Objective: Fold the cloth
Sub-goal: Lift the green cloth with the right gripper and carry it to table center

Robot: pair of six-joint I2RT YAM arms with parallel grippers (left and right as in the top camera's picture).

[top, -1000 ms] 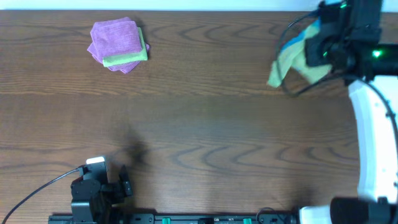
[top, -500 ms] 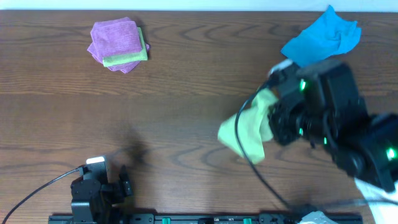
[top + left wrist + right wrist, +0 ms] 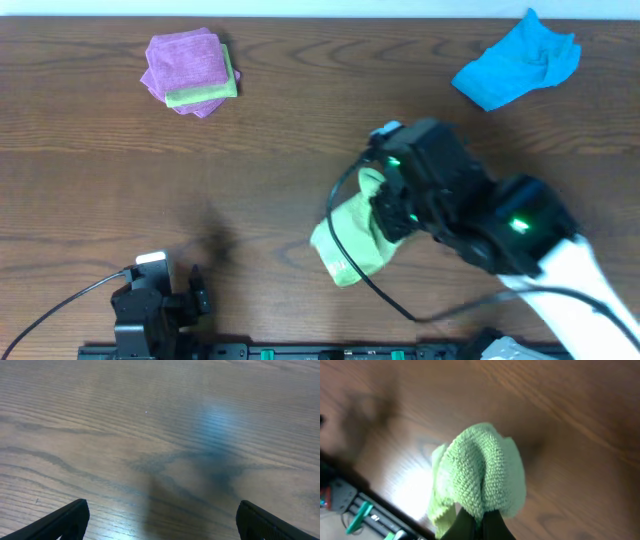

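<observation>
Carried from the far corner toward the centre, the cloth (image 3: 350,240) is pinched, seemingly dangling, by the right gripper (image 3: 479,521); folding is unstarted, the left gripper (image 3: 162,521) spread.

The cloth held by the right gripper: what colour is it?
The cloth is yellow-green; right wrist view.

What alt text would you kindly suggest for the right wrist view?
A bunched yellow-green cloth is pinched between the right arm's dark fingers at the bottom edge, with a brown wood-grain table behind it.
</observation>
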